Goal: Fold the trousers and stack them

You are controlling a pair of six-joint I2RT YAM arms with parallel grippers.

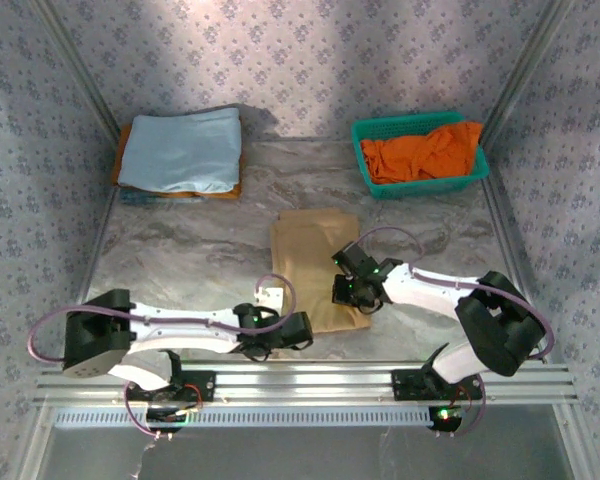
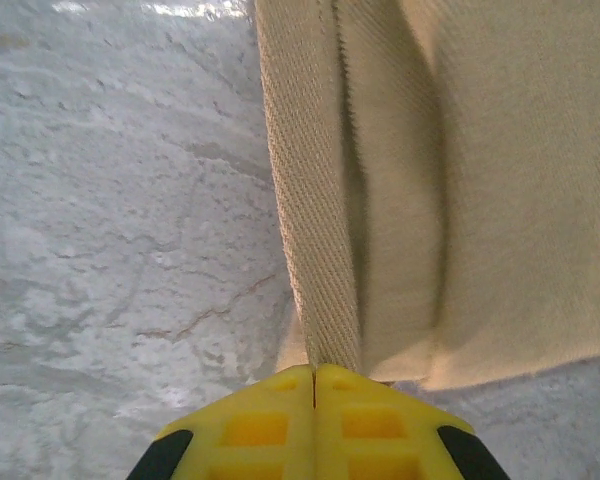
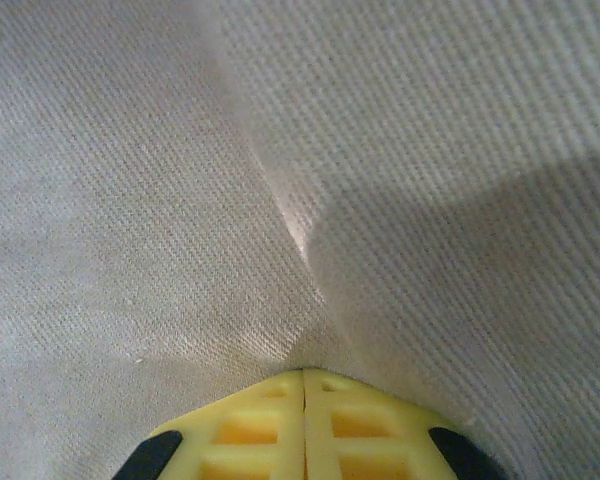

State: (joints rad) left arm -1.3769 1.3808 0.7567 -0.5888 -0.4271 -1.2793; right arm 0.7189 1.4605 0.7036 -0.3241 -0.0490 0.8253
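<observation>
Left gripper [image 2: 313, 405] clamped shut on trousers [image 1: 315, 250] edge, 7 o'clock corner; right gripper [image 3: 303, 410] shut, pinching cloth at 5 o'clock. Paired near-end grip, likely for folding toward 12. Trousers at centre of table [image 1: 180, 250].

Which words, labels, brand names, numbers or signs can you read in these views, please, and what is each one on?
None can be read.
The trousers, the light blue folded cloth, the orange garment and the green basket show no print.
A small white piece at the trousers' near edge is too small to tell.
</observation>
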